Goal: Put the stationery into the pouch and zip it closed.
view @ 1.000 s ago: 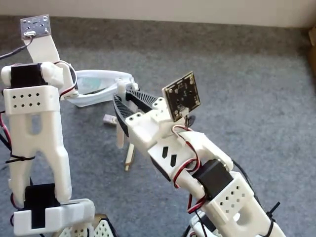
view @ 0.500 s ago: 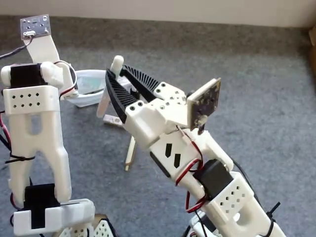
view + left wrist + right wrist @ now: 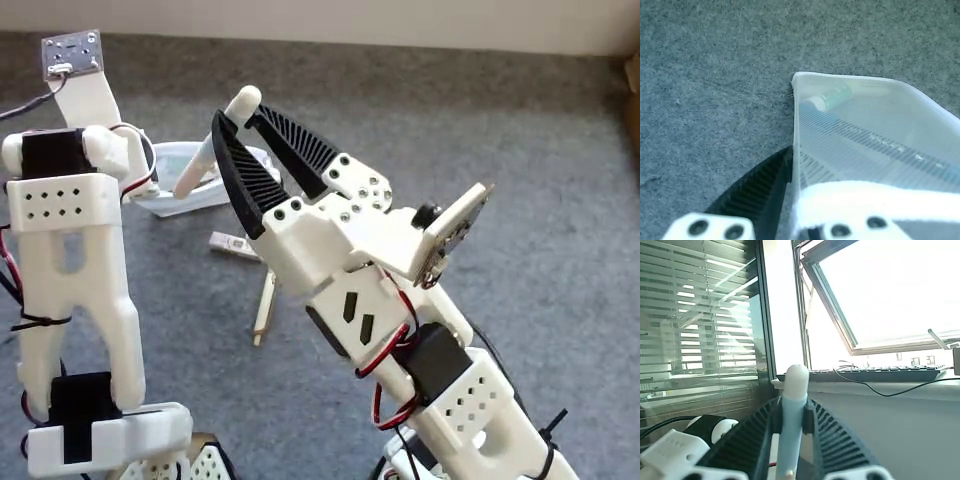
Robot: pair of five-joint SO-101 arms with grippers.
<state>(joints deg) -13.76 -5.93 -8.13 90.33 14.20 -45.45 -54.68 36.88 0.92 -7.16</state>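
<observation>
My right gripper [image 3: 237,112] is shut on a white pen [image 3: 196,166] and holds it above the carpet, fingers pointing up and away. In the right wrist view the pen [image 3: 792,400] stands upright between the black fingers [image 3: 764,421]. The pen's lower end hangs over the clear pouch [image 3: 182,196], which lies behind the left arm. My left gripper [image 3: 792,162] is shut on the pouch's edge [image 3: 796,115]. A green-capped item [image 3: 832,95] lies inside the pouch. A small white item [image 3: 232,245] and a thin wooden stick [image 3: 264,304] lie on the carpet beneath the right arm.
Grey carpet [image 3: 520,170] covers the floor, with open room to the right. The left arm's white body [image 3: 70,260] stands tall at the left. A pale wall edge [image 3: 400,25] runs along the back.
My right gripper has lifted the white pen higher and tilted upward. The left arm has stayed still.
</observation>
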